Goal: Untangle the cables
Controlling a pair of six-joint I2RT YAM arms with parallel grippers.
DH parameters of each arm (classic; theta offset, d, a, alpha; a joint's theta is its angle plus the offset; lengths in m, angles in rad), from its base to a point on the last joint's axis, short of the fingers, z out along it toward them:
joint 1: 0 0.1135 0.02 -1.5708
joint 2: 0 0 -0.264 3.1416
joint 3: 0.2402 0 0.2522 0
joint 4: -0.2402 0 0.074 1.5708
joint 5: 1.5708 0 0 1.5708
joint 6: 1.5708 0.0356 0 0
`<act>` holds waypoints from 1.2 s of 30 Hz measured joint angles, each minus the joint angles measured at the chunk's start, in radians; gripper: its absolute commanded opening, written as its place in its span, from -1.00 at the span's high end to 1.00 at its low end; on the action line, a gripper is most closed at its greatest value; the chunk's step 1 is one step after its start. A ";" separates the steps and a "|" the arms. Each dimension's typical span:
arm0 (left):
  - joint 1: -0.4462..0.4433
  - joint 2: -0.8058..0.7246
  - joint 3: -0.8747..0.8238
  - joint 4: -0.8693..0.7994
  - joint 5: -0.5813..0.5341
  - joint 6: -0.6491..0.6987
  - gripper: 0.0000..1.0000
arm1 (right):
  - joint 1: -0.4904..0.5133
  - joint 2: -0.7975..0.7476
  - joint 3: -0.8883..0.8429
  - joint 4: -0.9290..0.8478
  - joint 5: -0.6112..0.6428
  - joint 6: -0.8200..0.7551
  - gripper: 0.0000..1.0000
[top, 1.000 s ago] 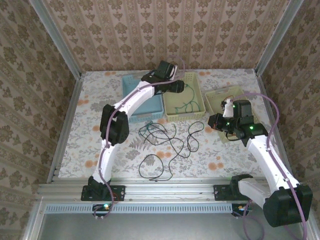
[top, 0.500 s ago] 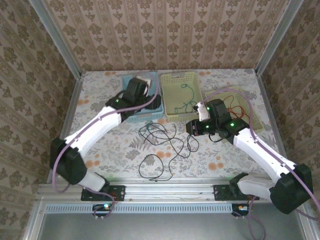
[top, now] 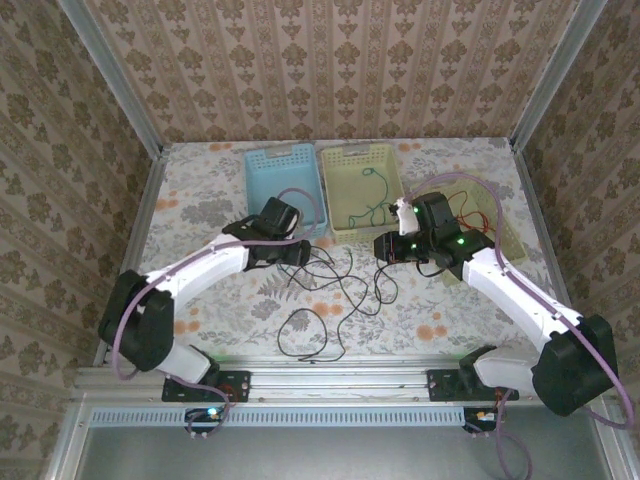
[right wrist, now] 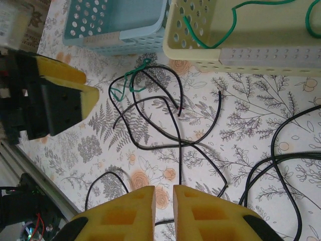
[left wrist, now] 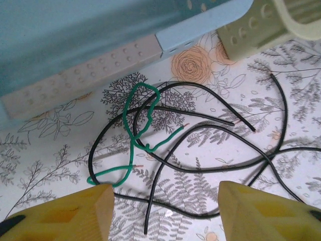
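Black cables [top: 335, 285] loosely tangled on open floral counter [top: 200, 200], near edges of blue basket [top: 262, 160] and yellow basket [top: 385, 152] just behind, left hand [left wrist: 165, 187] spread apart above them, right hand [right wrist: 164, 191] nearly together, seemingly empty

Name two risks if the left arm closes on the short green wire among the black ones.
1. The thin green wire crosses the long black wires, so the open left fingers may pinch both and tighten the knot.
2. Lifting it could drag black loops against the light blue plastic basket.
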 measured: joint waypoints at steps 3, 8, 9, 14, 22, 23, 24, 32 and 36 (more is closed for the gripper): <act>-0.010 0.053 0.019 0.008 -0.031 0.019 0.02 | -0.009 -0.003 -0.001 0.000 0.003 0.000 0.64; -0.022 0.124 0.050 0.027 -0.080 0.042 0.10 | -0.024 -0.023 -0.002 -0.002 0.003 0.000 0.65; -0.022 0.138 0.057 0.032 -0.091 0.045 0.11 | -0.026 -0.028 -0.002 -0.002 0.003 0.000 0.65; -0.024 0.187 0.068 0.055 -0.150 0.044 0.16 | -0.041 -0.043 -0.006 -0.003 0.003 0.000 0.66; -0.043 0.234 0.068 0.090 -0.229 0.014 0.56 | -0.053 -0.050 -0.020 -0.006 0.003 0.000 0.68; -0.045 0.236 0.068 0.097 -0.231 0.014 0.61 | -0.054 -0.052 -0.022 -0.006 0.002 0.000 0.68; -0.047 0.237 0.068 0.101 -0.233 0.018 0.63 | -0.054 -0.054 -0.023 -0.008 0.002 0.000 0.68; -0.072 0.239 0.049 0.142 -0.221 0.028 0.95 | -0.061 -0.077 -0.041 -0.010 0.002 0.000 0.69; -0.088 0.224 0.035 0.162 -0.219 0.035 1.00 | -0.064 -0.082 -0.046 -0.008 0.002 0.001 0.69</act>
